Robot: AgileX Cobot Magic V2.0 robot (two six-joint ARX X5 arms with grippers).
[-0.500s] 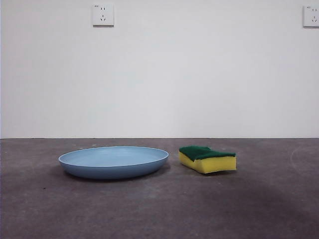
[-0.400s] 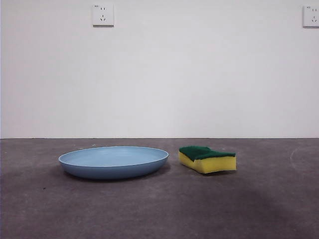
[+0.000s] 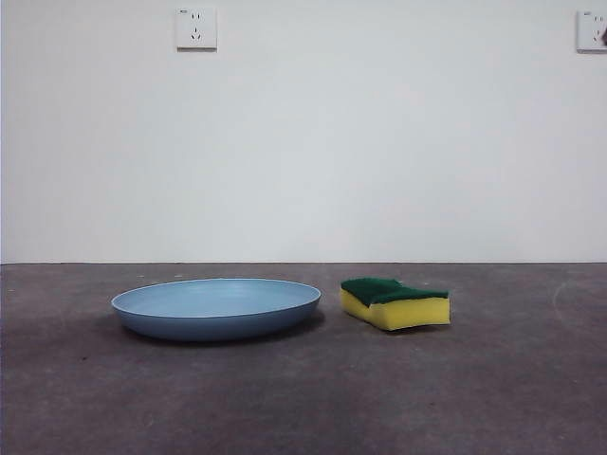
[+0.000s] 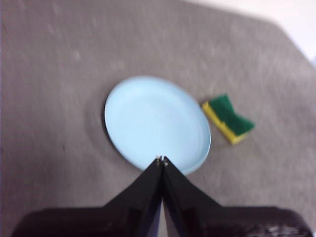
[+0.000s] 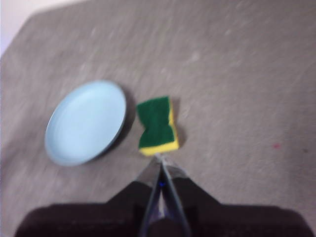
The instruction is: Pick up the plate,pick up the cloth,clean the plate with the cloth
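Nothing on the counter (image 3: 303,398) has moved over the last half second: the plate (image 3: 216,308) sits flat where it was, and the cloth (image 3: 395,302), really a yellow sponge with a green scouring top, lies just beside it, not touching, same spot as before. No arm in the front view in any of the frames, so both are up high. The only difference is a dark smudge now at the wall socket (image 3: 592,30) in the top corner, maybe an arm tip coming in, can't tell. Left claw (image 4: 161,160) is pinched closed, empty, held well short of the plate (image 4: 157,123), pointing toward its near rim. Right claw (image 5: 161,160) is likewise closed and empty, held well short of the cloth (image 5: 158,126), pointing toward its near edge, with the plate (image 5: 85,122) off to one side. Both wrist pictures are blurry, which suggests the arms are in motion. My read: approach phase, nothing picked yet. Both claws will need to open before descending.
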